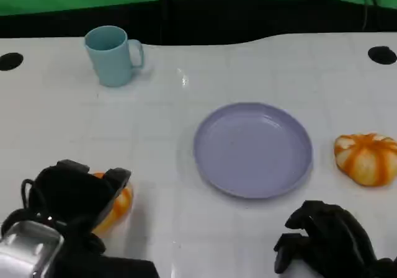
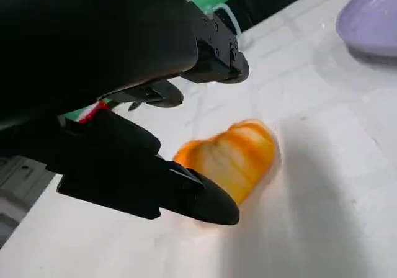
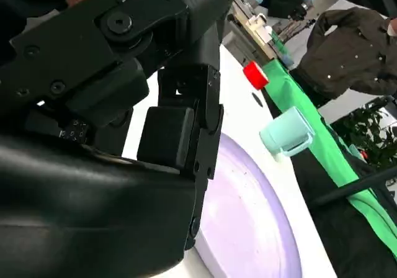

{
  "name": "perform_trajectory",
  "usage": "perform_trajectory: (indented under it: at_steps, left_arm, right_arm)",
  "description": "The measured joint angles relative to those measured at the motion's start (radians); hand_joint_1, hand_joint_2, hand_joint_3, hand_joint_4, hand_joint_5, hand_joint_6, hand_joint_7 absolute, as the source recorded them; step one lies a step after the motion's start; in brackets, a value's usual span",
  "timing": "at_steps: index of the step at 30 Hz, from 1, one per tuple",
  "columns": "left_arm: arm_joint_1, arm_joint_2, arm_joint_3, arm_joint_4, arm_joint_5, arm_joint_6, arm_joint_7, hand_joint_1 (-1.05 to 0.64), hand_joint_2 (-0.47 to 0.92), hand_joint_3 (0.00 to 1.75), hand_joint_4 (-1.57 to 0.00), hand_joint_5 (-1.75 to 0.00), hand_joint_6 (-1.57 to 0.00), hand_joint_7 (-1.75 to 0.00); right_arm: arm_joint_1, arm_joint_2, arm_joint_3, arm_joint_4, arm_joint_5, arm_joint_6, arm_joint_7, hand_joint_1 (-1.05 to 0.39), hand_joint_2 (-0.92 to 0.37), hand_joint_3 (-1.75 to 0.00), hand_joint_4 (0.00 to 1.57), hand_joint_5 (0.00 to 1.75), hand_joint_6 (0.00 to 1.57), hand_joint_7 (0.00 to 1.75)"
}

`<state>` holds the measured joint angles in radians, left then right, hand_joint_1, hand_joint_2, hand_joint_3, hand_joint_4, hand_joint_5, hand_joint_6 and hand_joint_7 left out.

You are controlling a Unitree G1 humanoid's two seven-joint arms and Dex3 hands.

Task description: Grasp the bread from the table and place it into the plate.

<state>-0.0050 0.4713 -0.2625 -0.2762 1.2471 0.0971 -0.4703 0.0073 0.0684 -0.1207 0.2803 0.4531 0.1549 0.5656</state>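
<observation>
1. Bread, an orange-striped glossy roll (image 2: 229, 157), lies on the white table (image 1: 173, 135), left of the lavender round plate (image 1: 253, 149).
2. My left hand (image 1: 74, 197) hovers spread over it, fingers (image 2: 186, 194) apart.
3. My right hand (image 1: 325, 237) rests curled, holding nothing.

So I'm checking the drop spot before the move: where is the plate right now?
In the head view the purple plate lies on the white table just right of centre, between the bread at the left hand and the other bread at the right edge.
</observation>
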Motion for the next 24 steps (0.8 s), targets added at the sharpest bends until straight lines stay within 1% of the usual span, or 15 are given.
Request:
perform_trajectory:
  at_steps: [7,13,18,19,20,21,22,23,24]
  left_arm:
    - [-0.117,-0.016,-0.053,0.203,0.015,0.046,0.009,-0.70,0.87,0.00,-0.27,-0.01,-0.20,0.00]
    - [-0.201,-0.031,-0.112,0.399,0.010,0.070,0.065,-0.68,0.86,0.00,-0.29,-0.01,-0.20,0.00]
    - [-0.251,-0.033,-0.148,0.482,-0.011,0.076,0.092,-0.65,0.88,0.01,-0.27,0.00,-0.22,-0.01]
    - [-0.258,-0.033,-0.155,0.493,-0.018,0.079,0.093,-0.61,0.89,0.01,-0.37,-0.05,-0.26,-0.02]
    - [-0.265,-0.033,-0.161,0.505,-0.028,0.080,0.100,-0.60,0.89,0.01,-0.40,-0.06,-0.27,-0.02]
    - [-0.271,-0.033,-0.167,0.521,-0.039,0.079,0.115,-0.57,0.90,0.01,-0.51,-0.12,-0.31,-0.04]
    - [-0.278,-0.033,-0.171,0.541,-0.051,0.073,0.130,-0.53,0.91,0.04,-0.57,-0.46,-0.44,-0.03]
    - [-0.285,-0.032,-0.173,0.557,-0.071,0.062,0.142,-0.52,0.92,0.04,-0.54,-0.68,-0.49,-0.01]
    - [-0.293,-0.029,-0.173,0.572,-0.090,0.048,0.152,-0.51,0.92,0.11,-0.60,-0.93,-0.64,-0.05]
  right_arm:
    - [0.000,0.000,-0.001,0.002,-0.001,-0.001,0.000,-1.01,-0.73,-0.01,1.55,0.79,1.57,0.38]
    - [-0.002,0.001,-0.001,0.002,0.000,0.000,0.000,-1.01,-0.72,0.00,1.54,0.78,1.57,0.38]
    - [-0.001,0.001,-0.001,0.002,0.000,0.001,0.000,-1.01,-0.72,0.00,1.55,0.78,1.57,0.38]
    - [-0.001,0.001,-0.001,0.002,0.000,0.002,0.000,-1.01,-0.72,0.00,1.55,0.78,1.57,0.38]
    - [-0.001,0.001,-0.001,0.002,0.000,0.002,0.000,-1.01,-0.72,0.00,1.55,0.78,1.57,0.38]
    - [-0.001,0.001,-0.001,0.002,0.000,0.002,0.000,-1.01,-0.72,0.00,1.55,0.78,1.57,0.38]
    - [-0.001,0.001,-0.001,0.002,0.000,0.002,0.000,-1.02,-0.72,0.00,1.55,0.78,1.57,0.38]
    - [0.000,0.001,-0.001,0.002,0.000,0.002,0.000,-1.02,-0.72,0.00,1.55,0.78,1.57,0.38]
    - [0.000,0.001,0.000,0.002,0.000,0.002,0.000,-1.03,-0.72,0.00,1.55,0.78,1.57,0.38]
